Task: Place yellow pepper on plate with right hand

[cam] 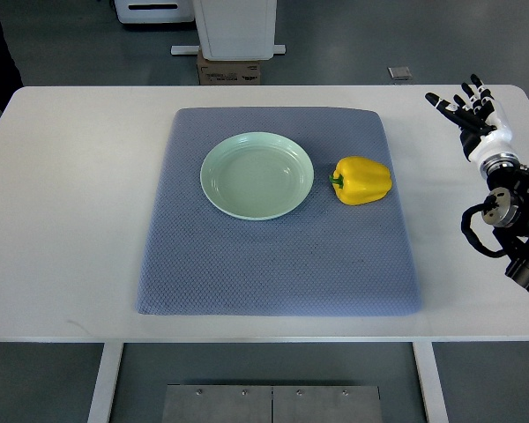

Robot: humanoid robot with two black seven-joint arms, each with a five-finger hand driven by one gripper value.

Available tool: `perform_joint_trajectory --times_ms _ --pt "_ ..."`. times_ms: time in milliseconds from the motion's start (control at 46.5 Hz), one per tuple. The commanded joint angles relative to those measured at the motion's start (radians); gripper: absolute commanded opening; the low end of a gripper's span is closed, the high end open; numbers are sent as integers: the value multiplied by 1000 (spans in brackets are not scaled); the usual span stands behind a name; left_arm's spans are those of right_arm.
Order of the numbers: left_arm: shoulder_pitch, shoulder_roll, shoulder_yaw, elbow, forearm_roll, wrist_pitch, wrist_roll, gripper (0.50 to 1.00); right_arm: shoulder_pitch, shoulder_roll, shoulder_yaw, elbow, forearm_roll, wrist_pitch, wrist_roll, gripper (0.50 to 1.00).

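Yellow pepper (363, 180) on its side, stem toward plate (257, 174).

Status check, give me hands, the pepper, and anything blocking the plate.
Right hand open, at table's right edge, holding nothing; left hand out of view. Yellow pepper on grey mat, just right of plate, not touching. Plate empty, path clear.

The pepper (362, 180) is yellow and glossy, laid on its side with the green stem pointed toward the plate (257, 175). It is found just right of the plate, near but apart from its rim. The plate is pale green, round, shallow and upright, with nothing held in it. Both are set on a grey-blue mat (273, 264).
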Motion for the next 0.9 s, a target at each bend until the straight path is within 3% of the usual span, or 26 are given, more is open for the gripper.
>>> perform_joint_trajectory --times_ms 0,882 --pt "0 0 0 0 0 0 1 1000 1 0 0 0 0 1 0 1000" --pt "6 0 2 0 0 0 1 1000 -2 0 0 -2 0 -1 1 1000"
